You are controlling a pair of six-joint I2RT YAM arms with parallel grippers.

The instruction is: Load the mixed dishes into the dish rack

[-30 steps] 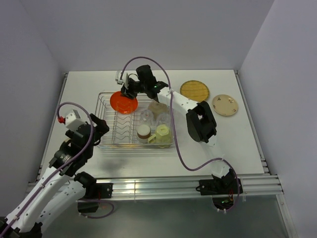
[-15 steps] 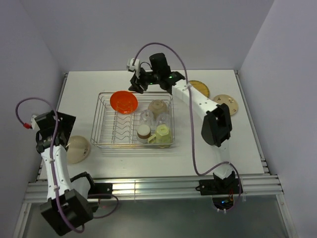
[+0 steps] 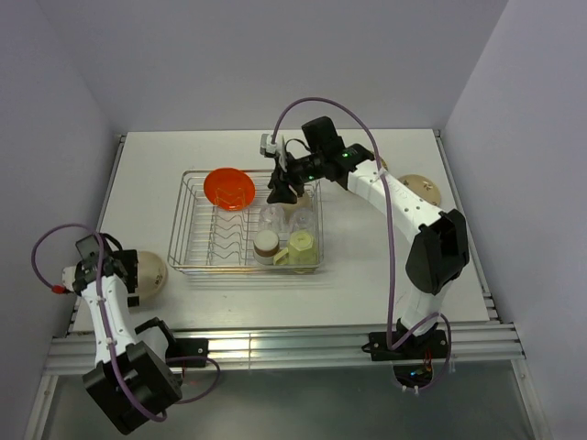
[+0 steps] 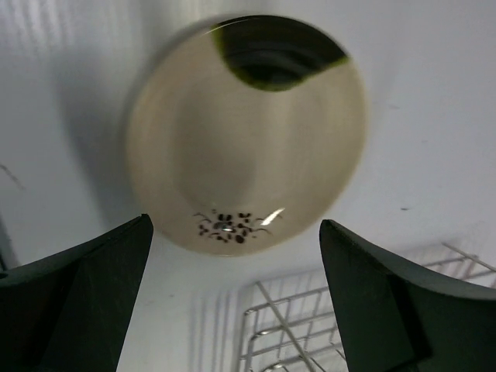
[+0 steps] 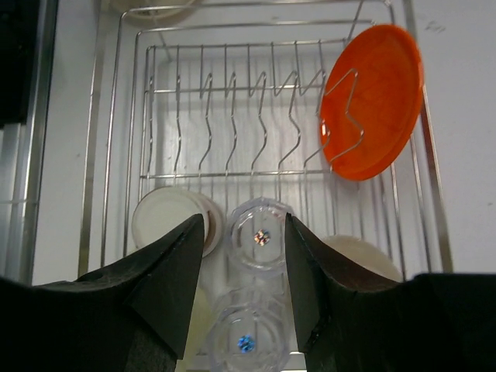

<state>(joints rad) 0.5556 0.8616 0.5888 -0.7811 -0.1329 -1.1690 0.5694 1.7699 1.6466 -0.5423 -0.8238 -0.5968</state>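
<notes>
Left wrist: left gripper (image 4: pixel 236 225) spread over beige bowl (image 4: pixel 244 139) (ctr frame); right gripper (image 5: pixel 243 223) spread above clear cup (image 5: pixel 260 236) in rack (image 5: pixel 232 173).

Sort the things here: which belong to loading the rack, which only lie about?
Job: silver wire dish rack; round orange plate; clear plastic cup; pale green mug; brown metal cup; cream flowered plate; round tan plate.
Not the job: purple arm cable; white table.

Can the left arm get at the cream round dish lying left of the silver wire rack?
Probably yes: the left gripper, open, faces the cream round dish with nothing between them.
</notes>
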